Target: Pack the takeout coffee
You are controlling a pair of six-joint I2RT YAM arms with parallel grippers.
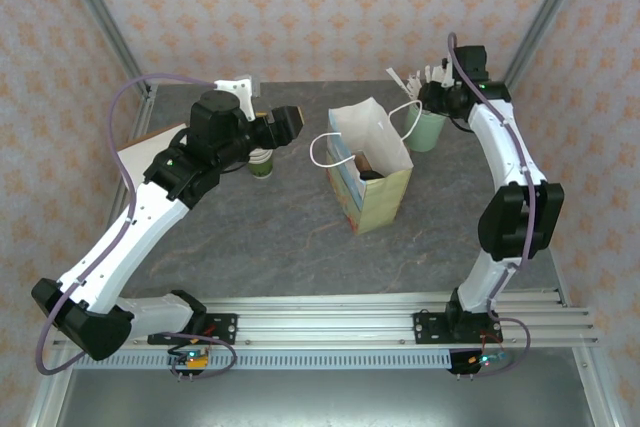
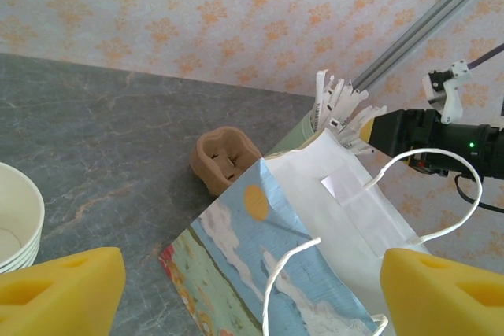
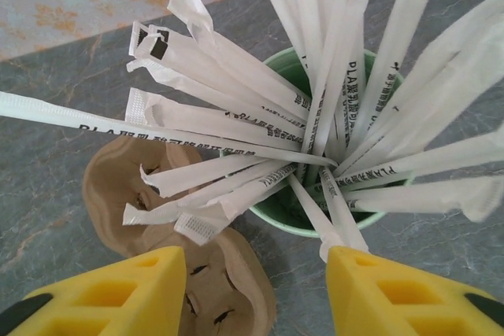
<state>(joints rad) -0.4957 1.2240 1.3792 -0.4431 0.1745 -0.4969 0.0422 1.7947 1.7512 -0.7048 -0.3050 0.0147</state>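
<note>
Partly, the left gripper (image 1: 288,125) hides a green-bottomed cup (image 1: 261,167).

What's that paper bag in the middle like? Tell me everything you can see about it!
The paper bag stands upright on the grey table, near the middle, with its top open. The inside is plain white. One side has a painted blue sky with white clouds and an orange sun. White cord handles loop out from the top. A dark thing sits inside, too hidden to name.
</note>
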